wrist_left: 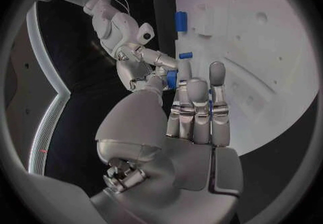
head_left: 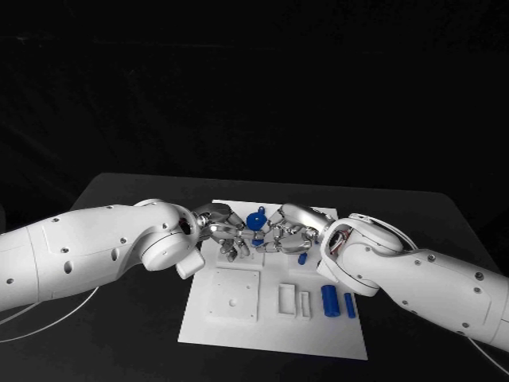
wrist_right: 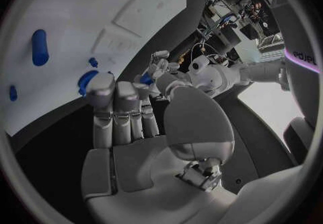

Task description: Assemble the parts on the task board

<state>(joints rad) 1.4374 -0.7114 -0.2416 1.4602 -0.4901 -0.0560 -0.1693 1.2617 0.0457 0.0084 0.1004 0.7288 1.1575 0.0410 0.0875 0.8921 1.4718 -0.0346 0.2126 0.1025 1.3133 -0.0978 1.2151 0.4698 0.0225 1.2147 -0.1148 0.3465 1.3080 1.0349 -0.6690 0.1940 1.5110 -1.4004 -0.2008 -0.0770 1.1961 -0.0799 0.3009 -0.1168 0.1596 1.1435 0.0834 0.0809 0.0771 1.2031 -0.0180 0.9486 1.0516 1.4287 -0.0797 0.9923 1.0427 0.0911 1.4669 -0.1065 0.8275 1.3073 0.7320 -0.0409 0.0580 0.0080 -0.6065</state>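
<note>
Parts in glossy blue plastic sit on the white task board [head_left: 238,334], a flat matte plate lying in the middle of the black surface [head_left: 129,191]. From the board's centre, two short cylinders [head_left: 330,301] lie toward 4 o'clock, side by side, with a smaller blue peg [head_left: 303,258] near 2 o'clock. A square raised white block [head_left: 234,293] with small holes lies toward 8 o'clock, and two hollow white trays [head_left: 287,298] stand between it and the cylinders.

At the board's 12 o'clock edge both silver robot hands meet fingertip to fingertip. Between them sits a rounded blue part [head_left: 256,219] with a thin stem pointing up. The left robot hand [head_left: 217,229] has its fingers curled toward this piece, and a blue piece shows between its thumb and fingers in the left wrist view [wrist_left: 171,78]. The right robot hand [head_left: 287,232] pinches a rounded blue part [wrist_right: 86,81] at its fingertips in its own wrist view. Whether both grip the same piece I cannot tell.

The bulky white forearms crowd over the board's far half and hide part of it.
</note>
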